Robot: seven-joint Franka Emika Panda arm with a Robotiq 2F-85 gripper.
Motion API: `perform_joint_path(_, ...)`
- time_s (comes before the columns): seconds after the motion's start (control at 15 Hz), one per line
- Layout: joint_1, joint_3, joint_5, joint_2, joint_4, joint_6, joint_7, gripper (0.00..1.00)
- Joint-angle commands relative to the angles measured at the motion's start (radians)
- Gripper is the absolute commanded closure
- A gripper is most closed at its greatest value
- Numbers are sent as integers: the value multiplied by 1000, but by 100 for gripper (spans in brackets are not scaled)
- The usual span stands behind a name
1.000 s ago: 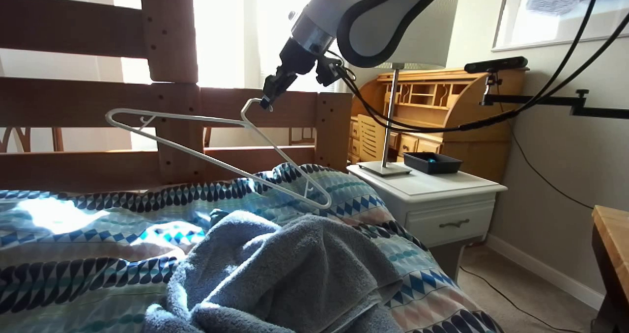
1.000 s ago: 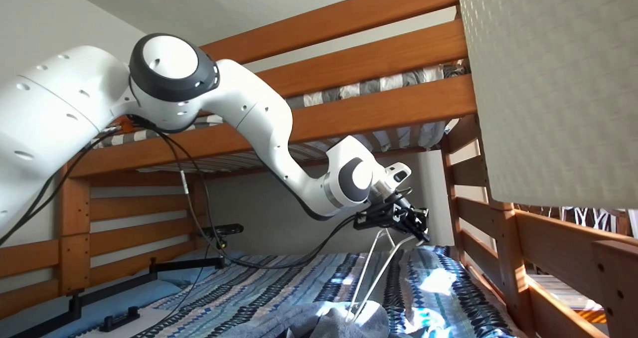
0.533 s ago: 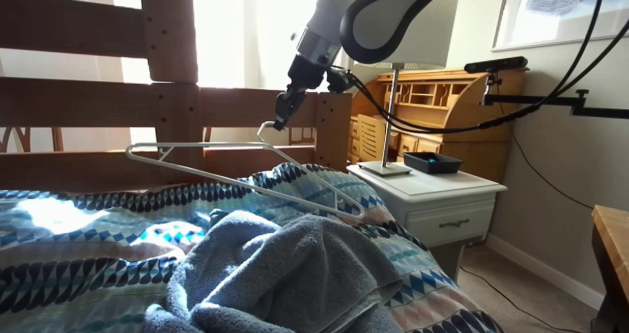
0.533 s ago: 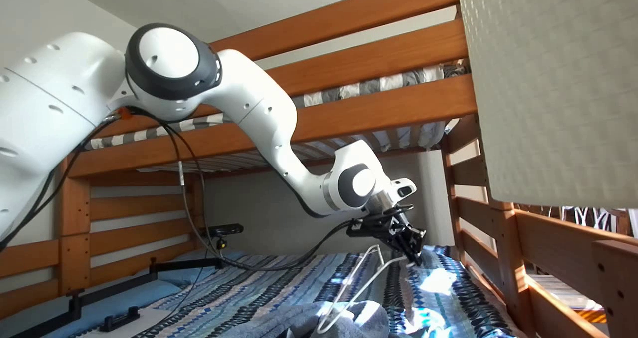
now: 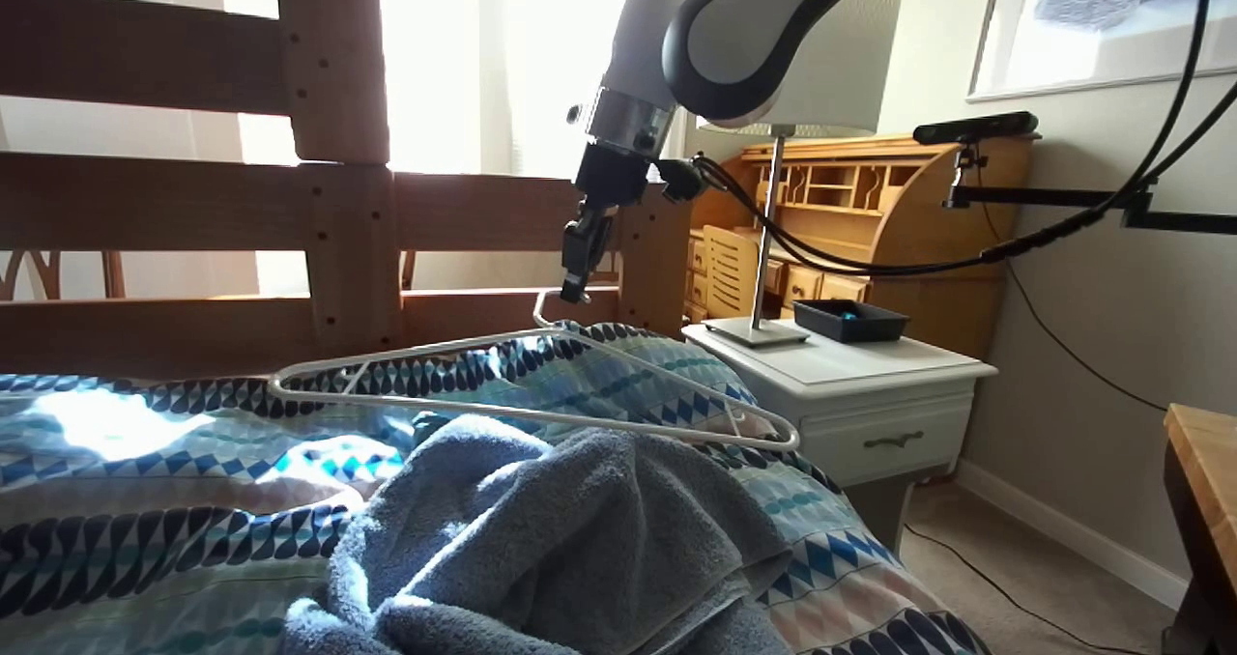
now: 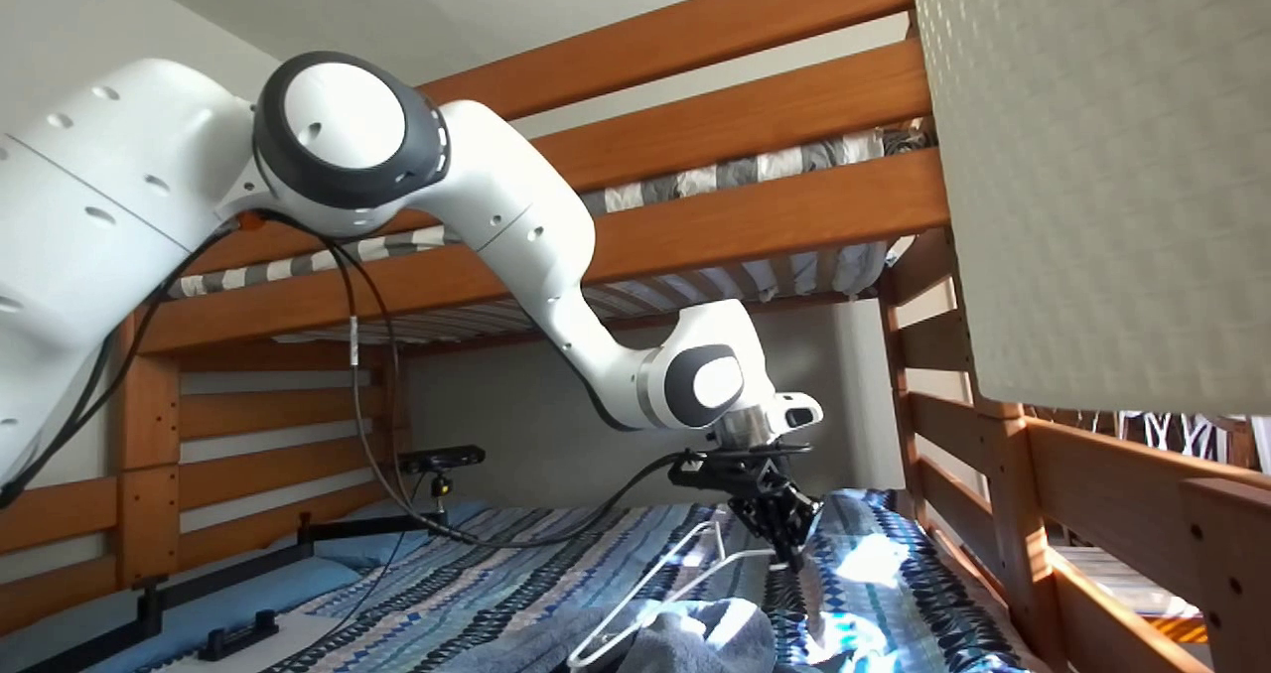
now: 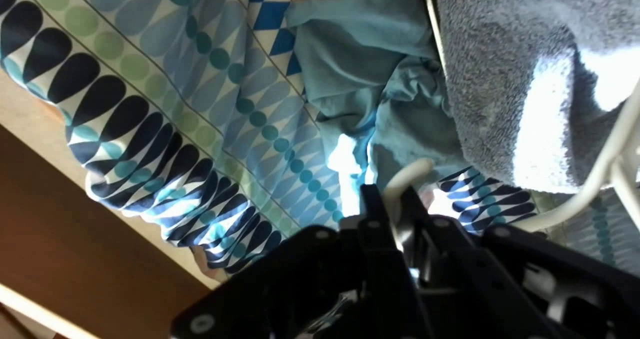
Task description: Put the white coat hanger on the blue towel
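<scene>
The white coat hanger (image 5: 541, 413) hangs by its hook from my gripper (image 5: 575, 296), nearly flat and low over the far edge of the blue-grey towel (image 5: 599, 529). In an exterior view the hanger (image 6: 695, 581) slopes from the gripper (image 6: 792, 562) down over the towel (image 6: 695, 648). I cannot tell whether it touches the towel. In the wrist view the gripper (image 7: 391, 195) is shut on the hook, whose tip sticks out past the fingertips. The hanger's body (image 7: 595, 179) runs off at right, across the rumpled towel (image 7: 500, 79).
The towel lies on a patterned duvet (image 5: 174, 578). A wooden bed rail (image 5: 503, 213) stands close behind the gripper. A teal cloth (image 7: 360, 54) lies beside the towel. A white nightstand (image 5: 889, 384) holds a lamp and a black tray (image 5: 850, 321). An upper bunk (image 6: 755, 211) spans above.
My gripper has moved down and turned to point more straight down. The hanger came down with it and swung from a steep tilt to nearly level above the towel's far edge. The towel has not moved.
</scene>
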Motion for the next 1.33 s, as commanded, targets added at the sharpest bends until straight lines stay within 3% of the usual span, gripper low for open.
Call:
perform_joint_path(0.0,-28,51,37,0,-15,-49,-100,97)
perform_joint_path(0.4,-33,97,28,-1,-45,-113,-234,97)
perform_joint_path(0.8,-104,223,116,-9,-101,-172,-438,97)
perform_joint_path(1.27,-76,220,71,-1,-155,-78,-505,97)
